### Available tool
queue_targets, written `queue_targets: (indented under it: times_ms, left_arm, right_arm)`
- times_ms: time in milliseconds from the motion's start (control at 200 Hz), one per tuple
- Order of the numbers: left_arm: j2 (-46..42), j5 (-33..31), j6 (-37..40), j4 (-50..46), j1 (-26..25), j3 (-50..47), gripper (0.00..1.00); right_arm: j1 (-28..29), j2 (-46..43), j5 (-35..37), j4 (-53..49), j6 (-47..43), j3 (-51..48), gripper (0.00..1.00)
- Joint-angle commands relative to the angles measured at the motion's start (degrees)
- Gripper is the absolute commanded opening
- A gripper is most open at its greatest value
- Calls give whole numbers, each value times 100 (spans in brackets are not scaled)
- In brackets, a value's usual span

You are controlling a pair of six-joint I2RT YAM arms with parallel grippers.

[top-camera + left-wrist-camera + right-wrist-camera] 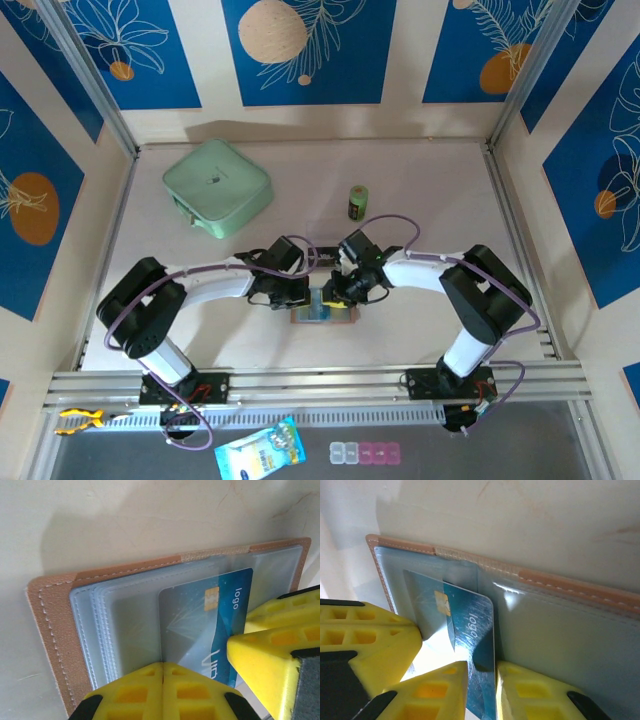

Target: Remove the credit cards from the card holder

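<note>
The card holder (47, 630) is pinned by clenched left fingers (130, 700) so the blue card (470, 625), between closing right fingers (535, 695), can be withdrawn.

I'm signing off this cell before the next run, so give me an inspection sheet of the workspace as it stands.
Surface: pale table, no spills seen.
Job's things: tan holder lies open between the arms; a blue card sticks partly out of a clear sleeve.
Clutter: mint case at the back left; small green bottle beyond the arms.
Grippers: left gripper shut, tips at the sleeves; right gripper closing on the blue card.
Cables: purple cable loops along both arms; no snag seen.
Surroundings: blue leaf-print panels; blue packet and small boxes on the front ledge.
</note>
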Motion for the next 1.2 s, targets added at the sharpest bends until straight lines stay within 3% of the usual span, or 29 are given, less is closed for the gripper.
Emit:
queue_targets:
  times_ms: [0,475,935,1190]
  left_arm:
    - [142,-80,119,-183,-42,-84,0]
    - [96,-93,122,-192,-40,-67,0]
    - [48,-115,128,-194,-38,-62,0]
    - [47,-97,129,-167,-38,-70,0]
  right_arm:
    - [-22,2,-321,235,173,-80,20]
    - [-186,-307,-276,131,136,-224,10]
    - [-365,-880,320,-1108,-446,70,9]
    - [-287,-793,328,-1192,-470,194,9]
